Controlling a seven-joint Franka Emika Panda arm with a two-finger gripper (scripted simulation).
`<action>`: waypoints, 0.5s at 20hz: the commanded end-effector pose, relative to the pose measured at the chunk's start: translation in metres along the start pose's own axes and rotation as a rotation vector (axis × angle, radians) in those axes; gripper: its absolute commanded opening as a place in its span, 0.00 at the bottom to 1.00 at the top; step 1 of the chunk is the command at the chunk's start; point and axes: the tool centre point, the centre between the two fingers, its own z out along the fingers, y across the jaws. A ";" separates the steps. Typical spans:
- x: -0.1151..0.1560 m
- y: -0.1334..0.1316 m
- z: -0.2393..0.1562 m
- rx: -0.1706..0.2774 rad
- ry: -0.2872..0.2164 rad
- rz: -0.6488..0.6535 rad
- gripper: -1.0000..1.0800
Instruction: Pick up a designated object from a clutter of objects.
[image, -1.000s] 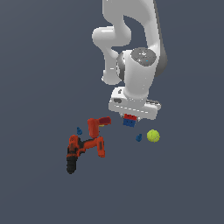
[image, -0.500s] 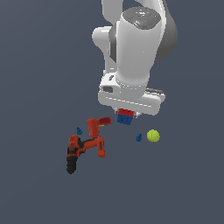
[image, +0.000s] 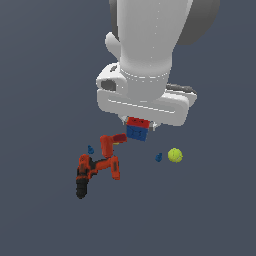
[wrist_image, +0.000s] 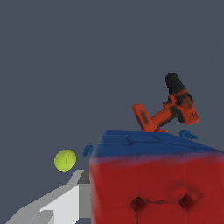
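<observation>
The designated object, a small brick (image: 137, 128) with a red upper half and a blue lower half, hangs in the air above the clutter. My gripper (image: 138, 124) is shut on it, just under the wide white hand. In the wrist view the brick (wrist_image: 153, 183) fills the near corner, with one grey-white finger (wrist_image: 65, 202) beside it; the other finger is hidden. Below lie the orange-and-black drill (image: 89, 172), the red drill (image: 111, 144), the yellow-green ball (image: 175, 155) and two tiny blue pieces (image: 90, 149) (image: 158, 157).
The floor is a plain dark grey surface. The wrist view also shows the orange-and-black drill (wrist_image: 168, 111), the ball (wrist_image: 65, 160) and a blue piece (wrist_image: 89, 150) far below the brick.
The arm has risen toward the exterior camera, carrying the brick up and away from the clutter. The drills, ball and blue pieces have stayed put.
</observation>
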 end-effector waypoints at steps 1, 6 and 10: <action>0.008 0.002 -0.014 0.000 0.001 -0.001 0.00; 0.020 0.005 -0.031 0.000 0.001 -0.001 0.00; 0.025 0.006 -0.039 0.000 0.001 -0.001 0.00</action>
